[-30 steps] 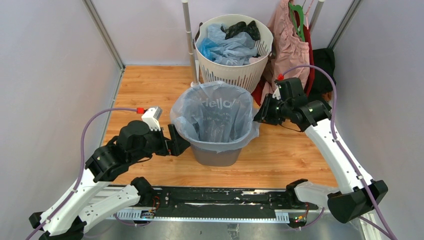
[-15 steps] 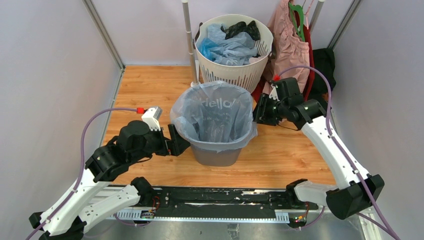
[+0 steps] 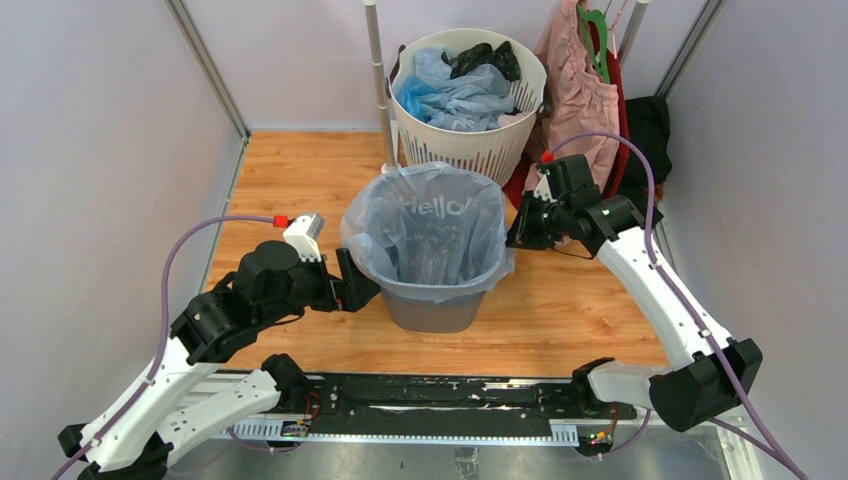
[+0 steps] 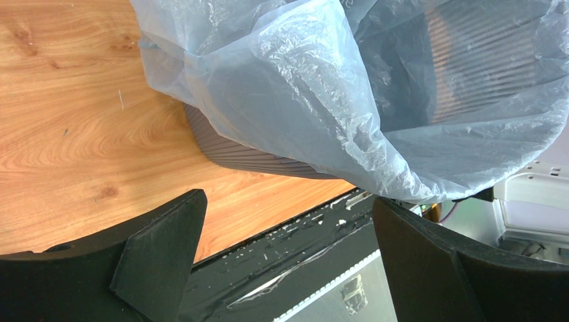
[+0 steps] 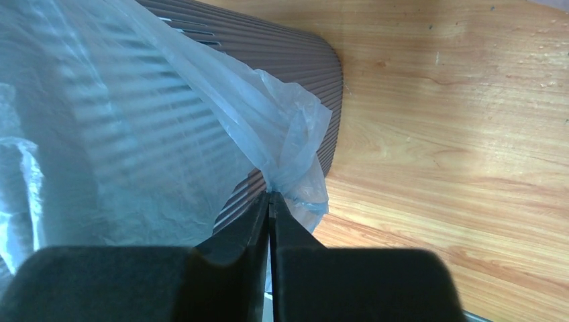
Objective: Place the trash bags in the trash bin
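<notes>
The trash bin (image 3: 432,305) is standing in the middle of the table (image 3: 290,180), with 1 trash bag (image 3: 430,225) lining it and spilling over its rim. Behind it, a slotted basket (image 3: 470,150) is holding more bags (image 3: 455,100). The left gripper (image 3: 358,280) is sitting at the bin's left and the right gripper (image 3: 514,235) at its right.

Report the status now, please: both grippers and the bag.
Left gripper open beside dark grey ribbed bin. Right gripper shut on edge of pale blue see-through plastic bag. No obstruction seen.
</notes>
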Available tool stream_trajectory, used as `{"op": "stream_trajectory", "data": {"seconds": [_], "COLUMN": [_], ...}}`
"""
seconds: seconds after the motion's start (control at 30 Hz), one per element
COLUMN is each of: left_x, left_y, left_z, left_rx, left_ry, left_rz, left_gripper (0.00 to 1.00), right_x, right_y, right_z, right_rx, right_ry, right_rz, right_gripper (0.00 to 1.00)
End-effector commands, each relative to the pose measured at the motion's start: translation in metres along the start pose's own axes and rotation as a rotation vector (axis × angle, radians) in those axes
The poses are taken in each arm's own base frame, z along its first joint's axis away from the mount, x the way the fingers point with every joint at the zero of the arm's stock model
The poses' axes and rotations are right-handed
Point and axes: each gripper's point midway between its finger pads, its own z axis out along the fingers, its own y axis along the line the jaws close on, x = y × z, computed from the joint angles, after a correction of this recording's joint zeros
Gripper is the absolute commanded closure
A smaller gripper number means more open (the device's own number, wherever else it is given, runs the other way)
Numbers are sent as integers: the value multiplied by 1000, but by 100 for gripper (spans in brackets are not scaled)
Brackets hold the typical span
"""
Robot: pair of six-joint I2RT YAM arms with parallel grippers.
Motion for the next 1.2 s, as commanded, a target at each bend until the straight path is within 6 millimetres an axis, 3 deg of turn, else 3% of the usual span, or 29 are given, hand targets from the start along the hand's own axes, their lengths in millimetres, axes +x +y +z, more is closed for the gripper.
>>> {"op": "stream_trajectory", "data": {"seconds": [0.0, 0.5, 0.57, 0.7, 0.87, 1.07, 1.17], "left_x": [-5, -6, -6, -6, -5, -4, -4], "left_y": [-3, -4, -4, -4, -3, -2, -2], "left_z": [-3, -5, -5, -6, -6, -4, -4], "left_rx": [7, 16, 15, 17, 14, 9, 9], "left_ry": [-19, -24, -22, -24, -22, -20, -19], "left_rz": [17, 16, 17, 17, 16, 16, 15], "left_gripper": [0, 0, 0, 0, 0, 0, 0], "right_x": [12, 42, 43, 43, 36, 37, 38], "right_y": [-7, -36, -38, -37, -27, -17, -18], "right_z": [-7, 2, 2, 1, -16, -28, -30], "right_rx": [23, 88, 94, 88, 40, -6, -3], "right_ry": [7, 52, 51, 42, -30, -37, -43], "right_rz": [-19, -11, -12, -17, -21, -31, -34], "right_gripper": [96, 96, 92, 72, 56, 53, 58]}}
